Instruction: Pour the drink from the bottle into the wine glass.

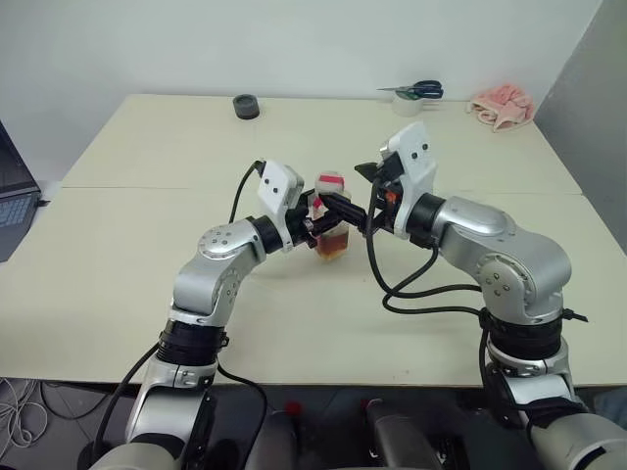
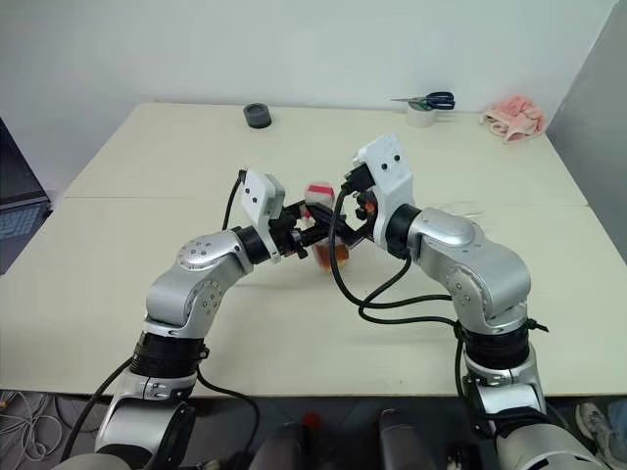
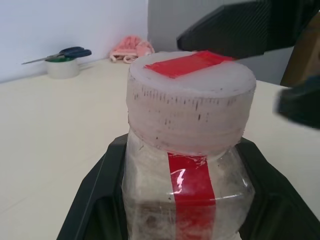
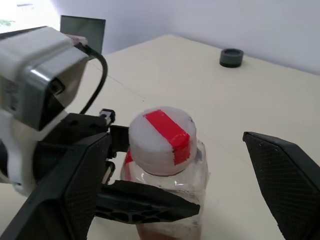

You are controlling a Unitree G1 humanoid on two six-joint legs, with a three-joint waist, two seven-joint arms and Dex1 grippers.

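While left gripper [image 1: 328, 217] clamps bottle [image 4: 167, 165], right gripper [image 4: 185, 200] astride

Bottle [image 3: 187, 170]: clear plastic, centre of frame, upright. White cap [image 3: 190, 100] still on, red tape strip across its top and down the front of the body. Left tool [image 3: 185, 210]: black fingers [image 3: 95, 200] clamped against both sides of the bottle, lower frame. Right tool: black fingers [image 3: 250, 27] at upper right, above and beside the cap, spread apart. Pale counter [image 3: 60, 130] behind. Upper left: tape roll [image 3: 62, 68] with blue-handled scissors [image 3: 65, 53] on top; pink cloth [image 3: 131, 48] near it.
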